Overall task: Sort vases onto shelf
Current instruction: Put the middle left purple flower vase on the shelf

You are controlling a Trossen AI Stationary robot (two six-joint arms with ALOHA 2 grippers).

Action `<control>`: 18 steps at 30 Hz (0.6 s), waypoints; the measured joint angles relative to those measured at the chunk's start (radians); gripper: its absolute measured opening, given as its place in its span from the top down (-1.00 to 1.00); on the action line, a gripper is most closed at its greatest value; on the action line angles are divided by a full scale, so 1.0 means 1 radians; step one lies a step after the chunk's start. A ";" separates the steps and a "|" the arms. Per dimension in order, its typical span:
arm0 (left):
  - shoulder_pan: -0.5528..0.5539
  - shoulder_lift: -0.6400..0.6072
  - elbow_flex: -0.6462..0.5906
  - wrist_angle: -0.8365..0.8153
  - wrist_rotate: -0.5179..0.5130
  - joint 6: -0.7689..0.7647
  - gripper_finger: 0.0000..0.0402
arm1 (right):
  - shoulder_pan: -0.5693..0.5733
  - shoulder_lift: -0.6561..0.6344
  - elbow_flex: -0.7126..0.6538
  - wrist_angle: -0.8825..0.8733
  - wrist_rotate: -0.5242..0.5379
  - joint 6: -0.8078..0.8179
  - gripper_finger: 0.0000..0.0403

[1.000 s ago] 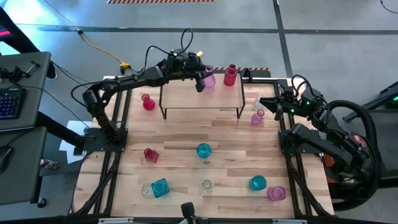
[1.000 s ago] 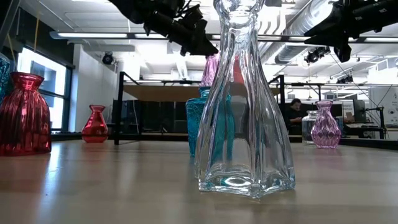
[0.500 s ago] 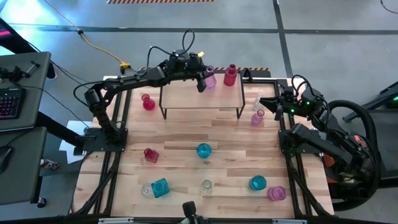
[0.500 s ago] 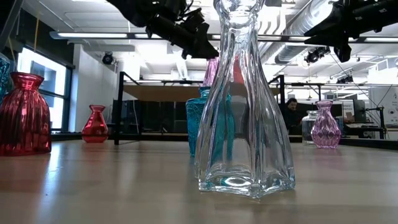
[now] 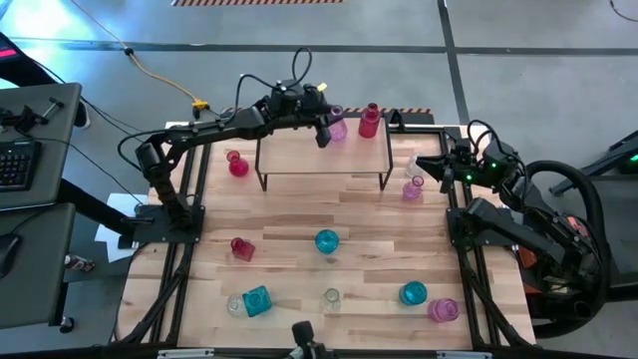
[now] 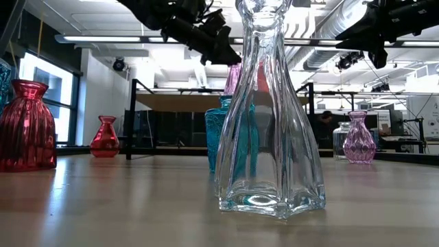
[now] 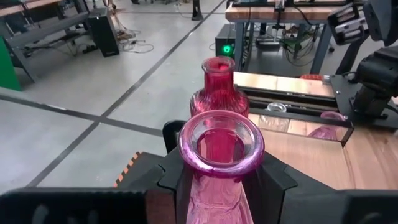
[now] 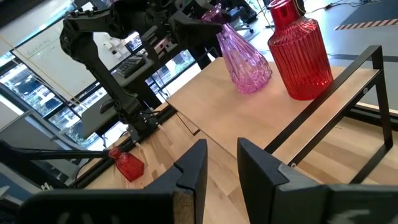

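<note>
While the left gripper [image 5: 324, 133] has its jaws round the pink vase's [image 7: 219, 168] neck on the shelf [image 5: 299, 150], beside the red vase [image 5: 370, 121]: release only once it stands flat. Right gripper [image 5: 436, 170] idles, jaws narrowly parted, empty.

The wooden counter [image 5: 299, 224] carries my shelf [image 5: 324, 152] at its far edge. On the shelf top stand a pink vase [image 5: 336, 127] and a red ribbed vase [image 5: 370, 121]. Red, teal, clear and pink vases stand scattered directly on the counter.

No readable text or labels.
</note>
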 joint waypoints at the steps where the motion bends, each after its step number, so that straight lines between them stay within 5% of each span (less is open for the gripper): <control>1: 0.000 0.000 0.000 0.008 0.000 0.000 0.47 | 0.000 0.000 0.000 0.000 0.000 0.000 0.66; 18: 0.015 0.000 0.000 0.006 0.000 -0.010 0.45 | 0.000 0.000 0.000 0.000 0.000 0.000 0.66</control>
